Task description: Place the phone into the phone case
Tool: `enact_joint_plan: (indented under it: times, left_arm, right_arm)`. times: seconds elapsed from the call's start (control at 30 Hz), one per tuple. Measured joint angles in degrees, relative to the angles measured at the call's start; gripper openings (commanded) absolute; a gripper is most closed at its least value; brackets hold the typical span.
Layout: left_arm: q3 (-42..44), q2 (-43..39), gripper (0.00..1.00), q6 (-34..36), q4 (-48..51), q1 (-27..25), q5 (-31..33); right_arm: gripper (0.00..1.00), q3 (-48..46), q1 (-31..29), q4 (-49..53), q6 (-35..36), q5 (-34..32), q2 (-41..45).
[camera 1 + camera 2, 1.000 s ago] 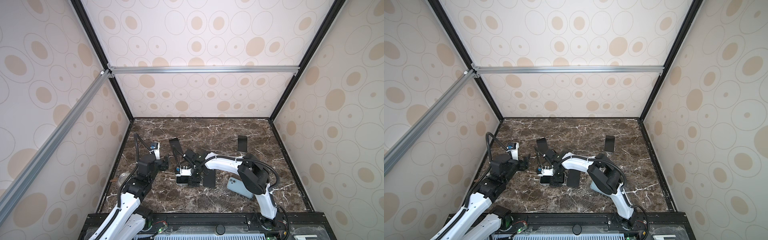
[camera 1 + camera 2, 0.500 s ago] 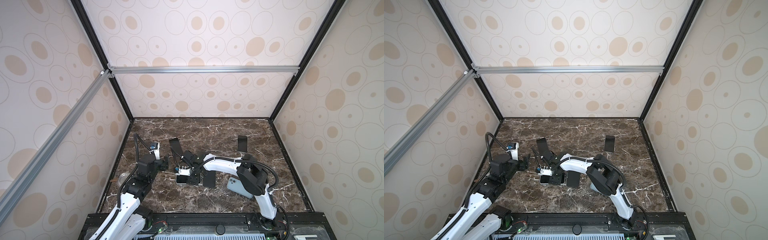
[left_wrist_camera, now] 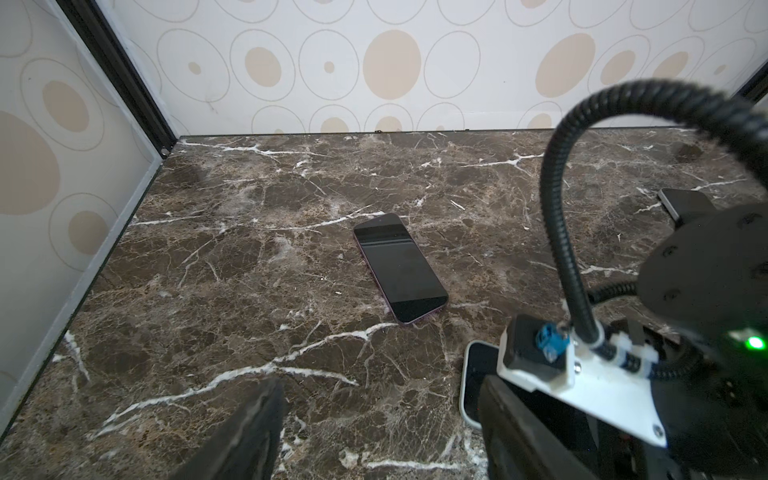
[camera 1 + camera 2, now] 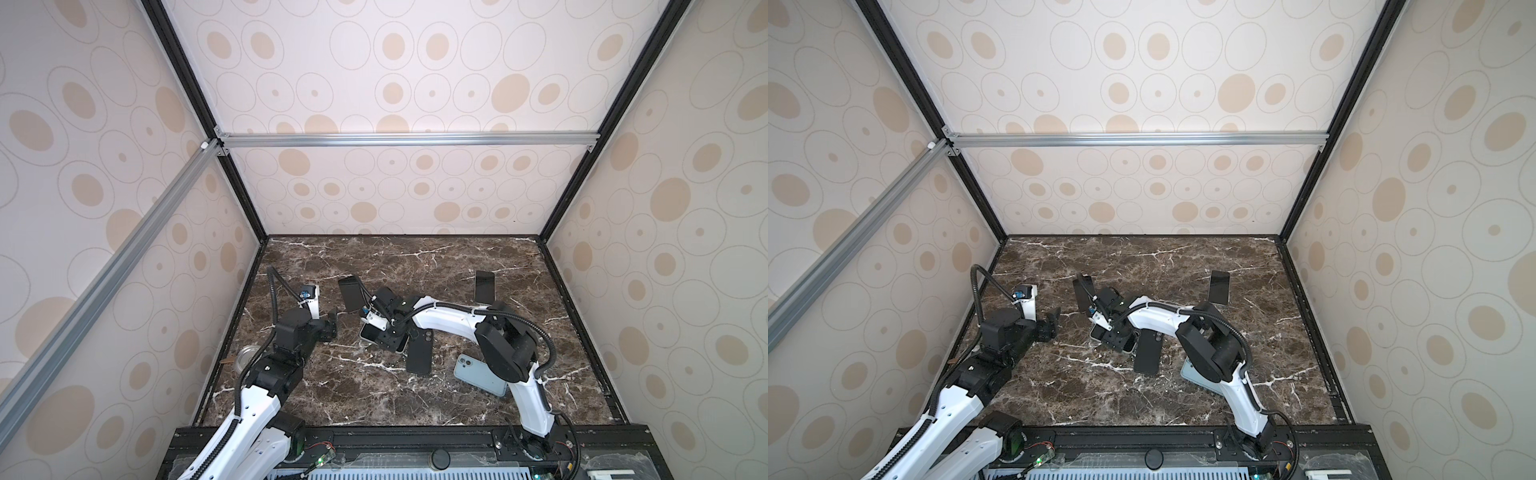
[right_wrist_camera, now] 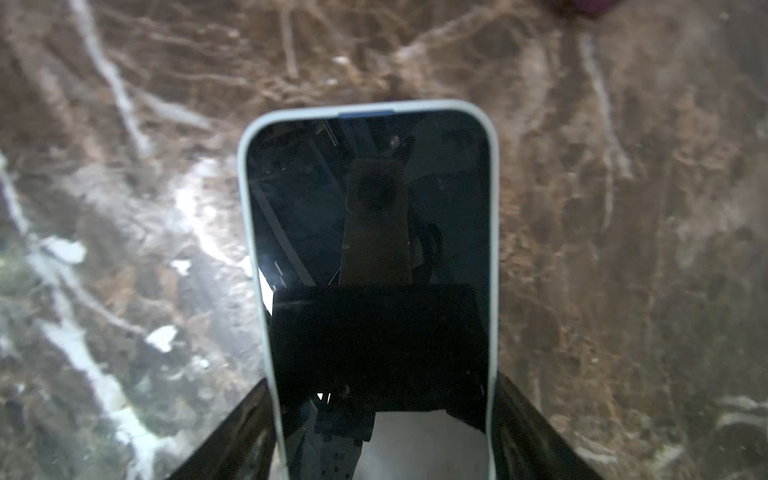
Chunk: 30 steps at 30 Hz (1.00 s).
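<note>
Right claw (image 5: 382, 386): clamped onto white-rimmed phone (image 5: 370, 199), at nine o'clock of black phone case (image 4: 419, 353). Left claw (image 3: 378, 382): gaped wide.

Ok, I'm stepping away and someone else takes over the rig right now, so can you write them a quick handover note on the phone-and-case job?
Left gripper: open, empty, at the left of the table, touching nothing.
Right gripper: closed on the long edges of the pale-rimmed phone, screen up. I cannot tell if it is lifted off the table.
Black phone case: flat on the table just right of that phone in both top views, not gripped.
Done: phone gripped.
Left: carry the phone to a case, probably the black one, and press it in.
</note>
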<state>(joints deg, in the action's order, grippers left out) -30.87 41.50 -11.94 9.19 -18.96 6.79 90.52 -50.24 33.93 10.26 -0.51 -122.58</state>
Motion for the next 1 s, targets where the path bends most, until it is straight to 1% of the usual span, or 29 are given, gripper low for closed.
enact_joint_plan:
  times: [0.23,0.43,0.7,0.77,0.87,1.0]
  left_arm:
    - [0.0,-0.07,0.74,0.0,0.02,0.0,0.02]
    - [0.0,-0.72,0.74,-0.02,0.28,0.0,0.0]
    - [0.0,-0.81,0.74,-0.72,0.31,0.0,-0.74]
    - [0.0,-0.52,0.74,-0.87,0.33,0.0,-0.98]
    - [0.0,-0.46,0.74,-0.9,0.33,0.0,-1.2]
    - [0.0,-0.46,0.74,-0.92,0.33,0.04,-1.49]
  right_arm:
    - [0.65,1.77,3.78,0.44,-7.63,-0.39,-1.14]
    - [0.64,8.66,7.69,2.08,-13.53,-1.77,-5.53]
    - [0.64,21.31,14.16,7.1,-18.71,-5.53,-12.83]
    - [0.64,25.77,15.41,9.22,-19.5,-6.38,-15.28]
    - [0.65,32.68,16.83,12.09,-20.39,-7.37,-19.1]
    - [0.66,39.39,17.73,14.51,-21.59,-7.67,-22.84]
